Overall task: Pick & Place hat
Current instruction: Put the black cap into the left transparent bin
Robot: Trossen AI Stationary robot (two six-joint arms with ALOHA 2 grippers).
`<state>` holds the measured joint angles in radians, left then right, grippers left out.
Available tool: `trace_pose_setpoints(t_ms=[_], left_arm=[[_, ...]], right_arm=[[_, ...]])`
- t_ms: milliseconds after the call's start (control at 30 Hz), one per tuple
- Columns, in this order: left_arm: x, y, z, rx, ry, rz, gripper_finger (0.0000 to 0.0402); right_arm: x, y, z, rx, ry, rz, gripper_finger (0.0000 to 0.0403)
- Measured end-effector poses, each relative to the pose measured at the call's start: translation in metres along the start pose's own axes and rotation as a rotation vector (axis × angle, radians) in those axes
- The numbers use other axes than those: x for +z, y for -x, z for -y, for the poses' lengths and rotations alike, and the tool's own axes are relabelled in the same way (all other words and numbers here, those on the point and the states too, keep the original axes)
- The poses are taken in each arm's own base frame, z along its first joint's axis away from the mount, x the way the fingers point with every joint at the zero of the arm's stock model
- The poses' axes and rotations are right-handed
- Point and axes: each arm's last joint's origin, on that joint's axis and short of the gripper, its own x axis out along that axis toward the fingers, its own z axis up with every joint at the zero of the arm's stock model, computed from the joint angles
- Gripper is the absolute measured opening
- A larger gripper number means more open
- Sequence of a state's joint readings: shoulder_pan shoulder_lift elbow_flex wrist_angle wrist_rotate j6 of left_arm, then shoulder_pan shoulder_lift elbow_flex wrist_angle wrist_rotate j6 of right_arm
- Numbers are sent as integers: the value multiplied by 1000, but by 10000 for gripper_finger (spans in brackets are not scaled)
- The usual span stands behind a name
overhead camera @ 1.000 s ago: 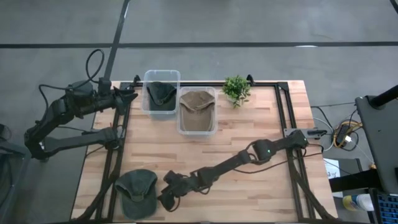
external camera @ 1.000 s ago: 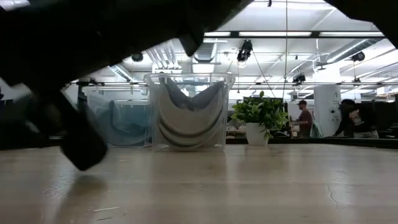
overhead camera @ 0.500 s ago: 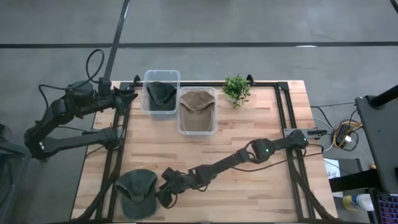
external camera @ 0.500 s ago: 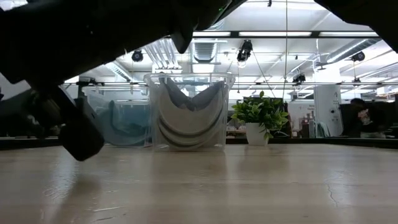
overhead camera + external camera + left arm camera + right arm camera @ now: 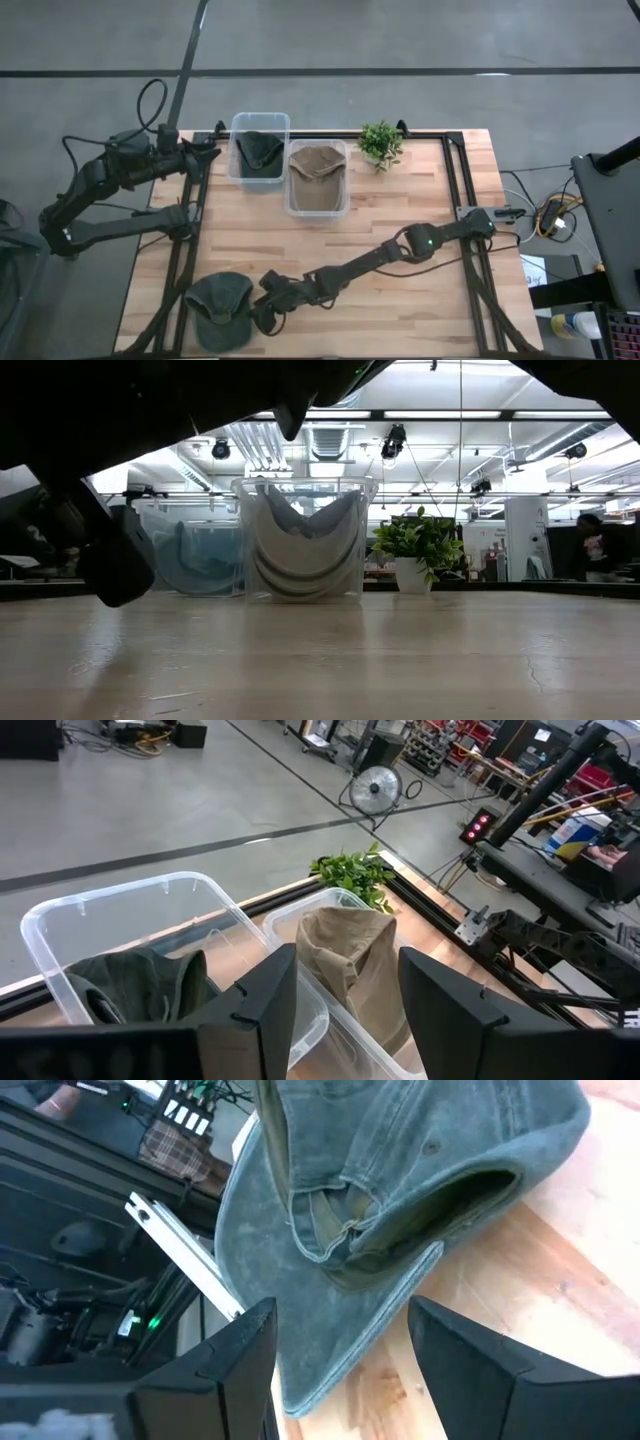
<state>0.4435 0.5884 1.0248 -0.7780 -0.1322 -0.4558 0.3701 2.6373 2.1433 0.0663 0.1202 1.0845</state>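
Note:
A faded green hat (image 5: 220, 308) lies on its crown and brim near the table's near left corner; the right wrist view shows its brim and strap opening (image 5: 400, 1200) close up. My right gripper (image 5: 258, 318) reaches across the table to the hat's right side. It is open (image 5: 345, 1370), with the brim's edge between its fingers and nothing touched; in the low view it is a dark shape (image 5: 115, 565). My left gripper (image 5: 340, 1010) waits open at the far left (image 5: 205, 155), beside the bins.
Two clear bins stand at the far side. One (image 5: 260, 150) holds a dark green hat (image 5: 140, 985), the other (image 5: 318, 178) a tan hat (image 5: 350, 960). A small potted plant (image 5: 380, 143) stands to their right. Bare wood spreads over the table's middle and right.
My right gripper has crept toward the table's left edge, closing on the green hat, and has risen slightly off the table in the low view. The hat has stayed put.

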Motion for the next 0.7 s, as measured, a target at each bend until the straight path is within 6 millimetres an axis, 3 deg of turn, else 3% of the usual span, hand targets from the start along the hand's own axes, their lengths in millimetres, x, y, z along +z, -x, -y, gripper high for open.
trace_pose_setpoints(t_ms=[233,367,533,700], left_arm=[[-2,0,0,-25,19,-32,167],[-6,-1,2,-103,44,-95,167],[-16,-7,0,-155,65,-174,167],[-34,-20,-2,-180,74,-256,167]], right_arm=[[-8,-2,3,-1,52,-38,219],[-8,4,-4,39,145,-142,219],[0,26,-21,-10,287,-242,219],[7,62,-42,-125,431,-354,219]])
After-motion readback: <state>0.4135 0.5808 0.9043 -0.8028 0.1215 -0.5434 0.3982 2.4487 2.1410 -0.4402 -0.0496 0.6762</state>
